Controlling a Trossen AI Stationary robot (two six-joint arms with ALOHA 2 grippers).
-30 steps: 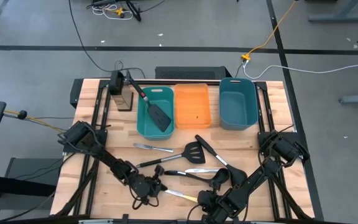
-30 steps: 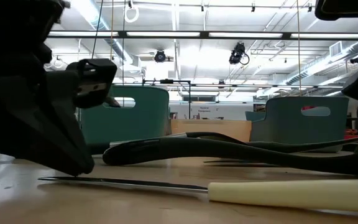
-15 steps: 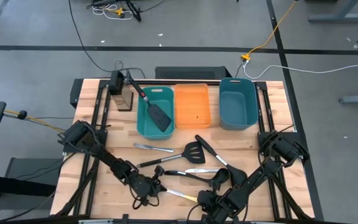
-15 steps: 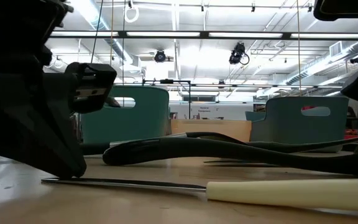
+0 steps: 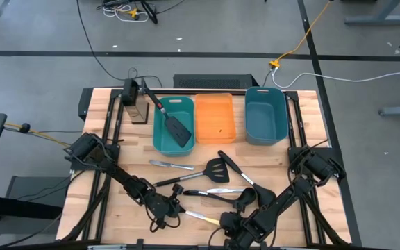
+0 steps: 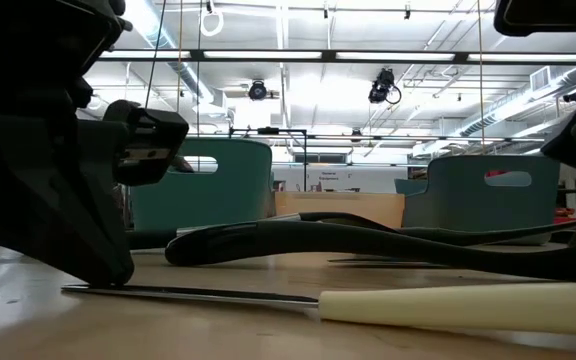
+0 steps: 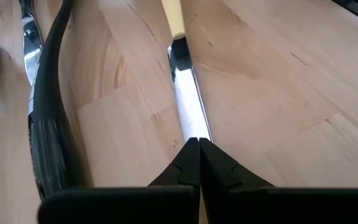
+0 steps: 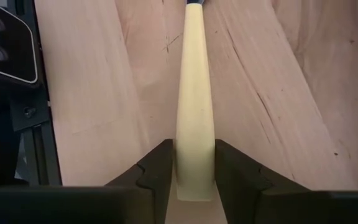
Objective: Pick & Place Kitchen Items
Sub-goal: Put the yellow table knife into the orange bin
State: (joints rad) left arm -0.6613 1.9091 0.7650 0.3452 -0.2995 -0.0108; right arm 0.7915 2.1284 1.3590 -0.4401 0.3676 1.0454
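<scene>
Left to right across the desk (image 5: 96,114), near edge.

Left end effector (image 7: 197,144): down at desk level, fingers pinched fully together over the tip of the steel blade of the cream-handled knife (image 7: 185,93). No gap between the fingers; the blade runs out from between them. The low view shows this arm's tip sitting on the blade end.

Cream-handled knife: lies flat on the wood near the front edge, blade toward the left arm, handle toward the right arm. Judged light, rigid, thin. The blade is smooth, polished metal lying almost flush with the desk, so it is probably slippery, with little to bite on. The handle is thicker, matte and tapered, which makes it the better place to take hold, near its wide butt end.

Right end effector (image 8: 194,165): also low, fingers partly open and set either side of the cream handle's butt end, touching or nearly touching it; true clamping cannot be told.

Remaining utensils: black ladles and a slotted spatula (image 5: 217,170) lie clustered mid-desk just beyond the knife, and a small silver knife (image 5: 170,164) sits nearer the bins. Likely stiff plastic, light, best taken at mid-handle.

A red-tipped spatula (image 5: 172,123) already leans in the left teal bin (image 5: 158,139).
</scene>
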